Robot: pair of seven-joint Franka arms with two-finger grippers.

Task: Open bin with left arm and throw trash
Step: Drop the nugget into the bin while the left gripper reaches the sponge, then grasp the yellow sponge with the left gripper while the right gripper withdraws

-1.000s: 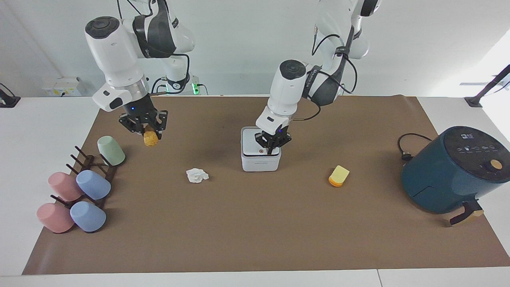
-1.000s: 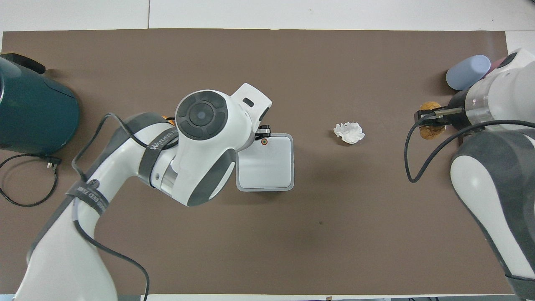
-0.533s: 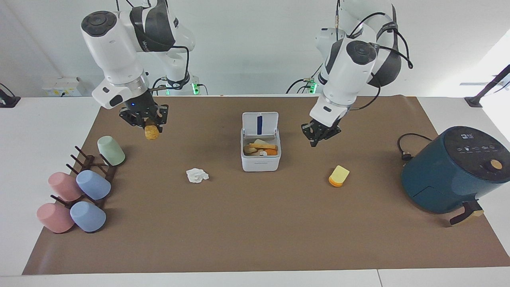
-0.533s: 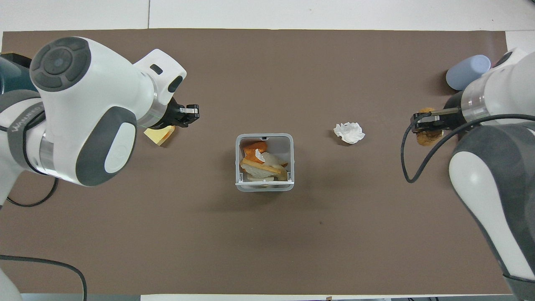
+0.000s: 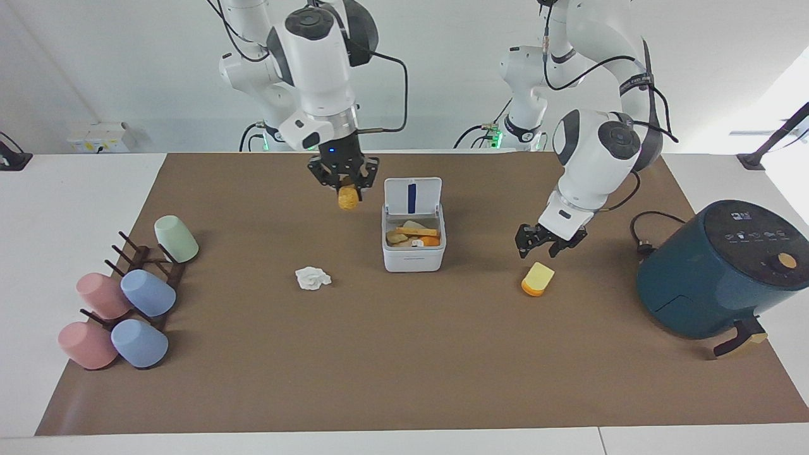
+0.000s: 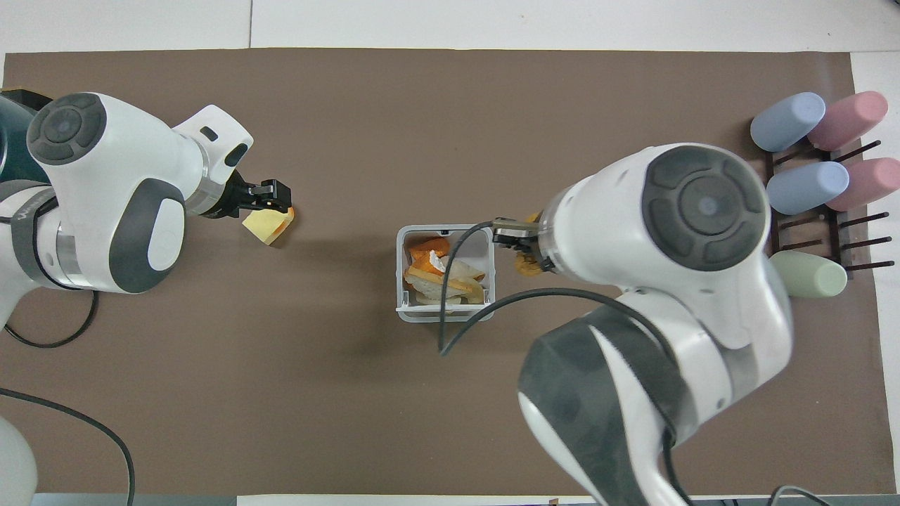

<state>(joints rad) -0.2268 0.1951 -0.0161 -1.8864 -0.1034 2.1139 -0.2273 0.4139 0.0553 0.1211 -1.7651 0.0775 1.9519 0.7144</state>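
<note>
Bin (image 5: 413, 253): white cube near the middle of the brown mat (image 5: 404, 366), lid (image 5: 413, 196) hinged up on the robots' side, blue strip showing on its inside; scraps of bread and orange bits already inside.
Right gripper (image 5: 345, 183): raised in the air just beside the bin's raised lid, toward the right arm's end; jaws clamped on the bread lump (image 5: 347, 198), which hangs below the fingertips.
Left gripper (image 5: 542, 243): low over the mat, just above the yellow wedge (image 5: 538, 279); jaws spread apart, holding nothing, not touching the wedge.
Yellow wedge: flat on the mat, toward the left arm's end, a little farther from the robots than the bin; orange edge turned away from the robots.
Paper wad (image 5: 313, 277): on the mat toward the right arm's end, near the bin and slightly farther from the robots; hidden under the right arm in the overhead view.
Air fryer (image 5: 720, 268): dark teal, at the left arm's end of the table.
Cups (image 5: 136, 294): pastel, on a rack at the right arm's end.
</note>
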